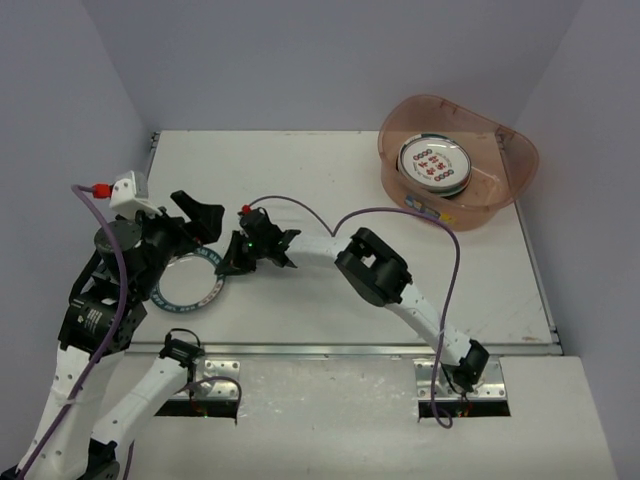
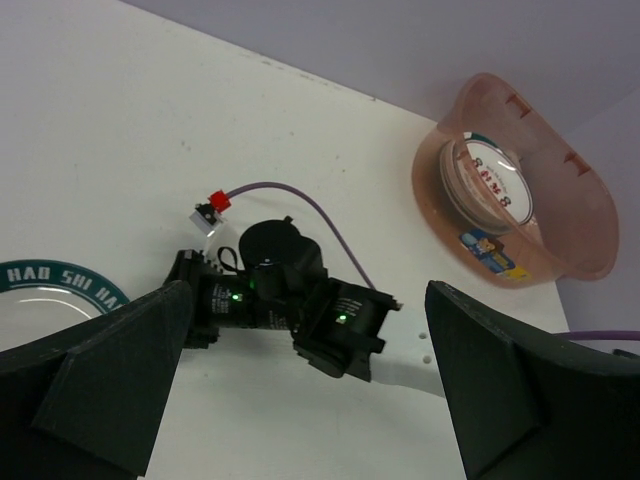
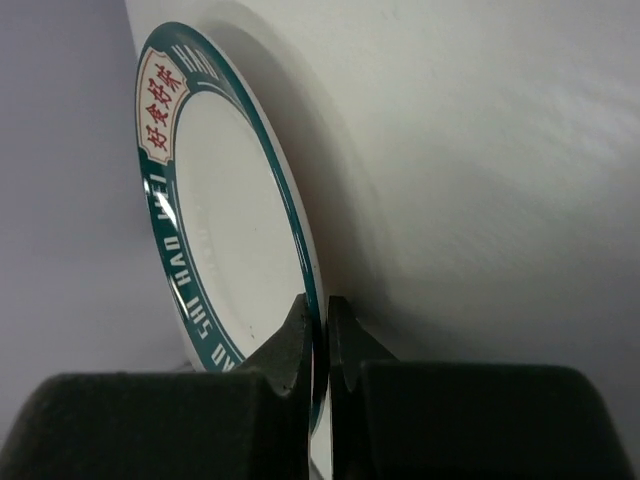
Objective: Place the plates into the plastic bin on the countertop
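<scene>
While the right tool point(image 3: 322, 320) grips the right-hand rim of a round white plate with a teal band and red lettering point(image 1: 185, 288), its two pads drawn narrow on the edge, the plate sits at the near left of the flat white worktop point(image 1: 300, 170). Whether the plate lies flat or is tipped off the surface I cannot tell. The left tool point(image 2: 308, 287) hangs near the plate with its jaws spread wide, holding nothing (the right arm's wrist shows between its fingers in the left wrist view). At the far right corner stands the translucent pinkish-brown oval plastic bin point(image 1: 520, 165), well apart from the gripped plate. Inside it is a stack of plates point(image 1: 435, 163), the top one white with red marks and a dark rim.
</scene>
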